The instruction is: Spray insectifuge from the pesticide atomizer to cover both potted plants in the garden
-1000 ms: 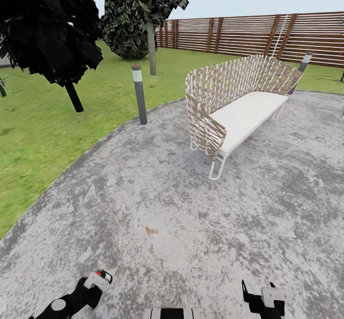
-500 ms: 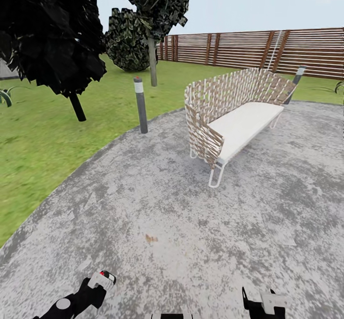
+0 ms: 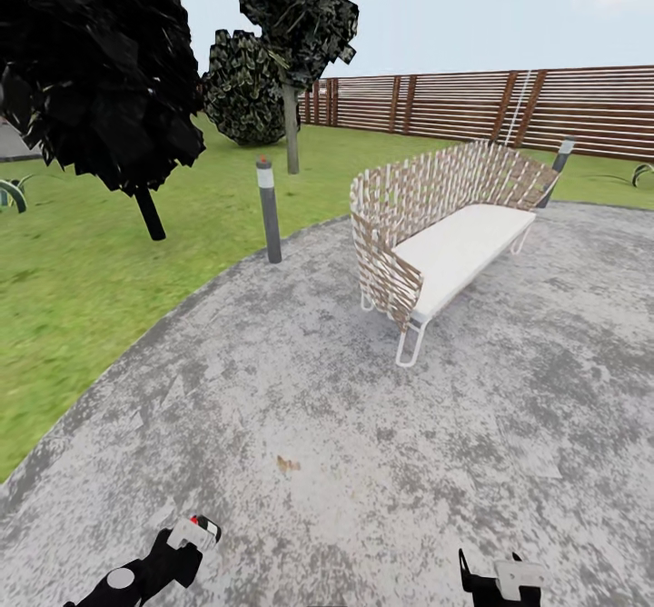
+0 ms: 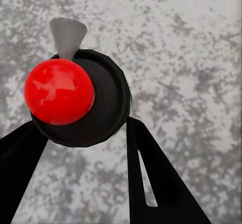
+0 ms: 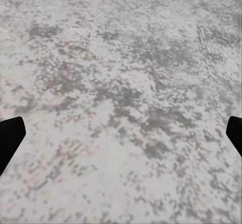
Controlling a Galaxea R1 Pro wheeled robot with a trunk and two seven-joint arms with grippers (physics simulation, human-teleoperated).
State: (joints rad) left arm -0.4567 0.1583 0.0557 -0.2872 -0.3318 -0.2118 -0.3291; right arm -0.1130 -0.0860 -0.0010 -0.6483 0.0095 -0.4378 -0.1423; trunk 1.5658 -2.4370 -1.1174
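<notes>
Grey mottled patio paving (image 3: 300,380) lies under both pincers. Left pincer (image 3: 186,539) sits low at the near edge of the head view, fingers closed against a dark round-bodied bottle, the pesticide atomizer (image 4: 103,95). In the left wrist view one black finger (image 4: 146,178) touches the bottle's side and the other presses from the opposite side. A glossy red ball (image 4: 59,91) sits on the bottle and a pale grey nozzle piece (image 4: 67,35) sticks out past it. In the head view the atomizer (image 3: 195,528) shows as a small white and red bit at the tip of the left pincer.

Right pincer (image 3: 490,575) is beside the left one and well apart from it, holding nothing. In the right wrist view its (image 5: 121,133) black fingertips (image 5: 9,136) sit at opposite edges, spread wide, with bare paving between.

A small brown spot (image 3: 288,464) marks the paving ahead of the pincers, between them. Further ahead, on the right pincer's side, stands a woven-back bench (image 3: 436,225) with a white seat on white wire legs. Ahead of the left pincer, at the patio edge, stands a grey post (image 3: 269,212) with a red dot on top. Green lawn (image 3: 82,271) spreads beyond, with dark-leaved trees (image 3: 100,71). A brown slatted fence (image 3: 472,103) runs along the far side.
</notes>
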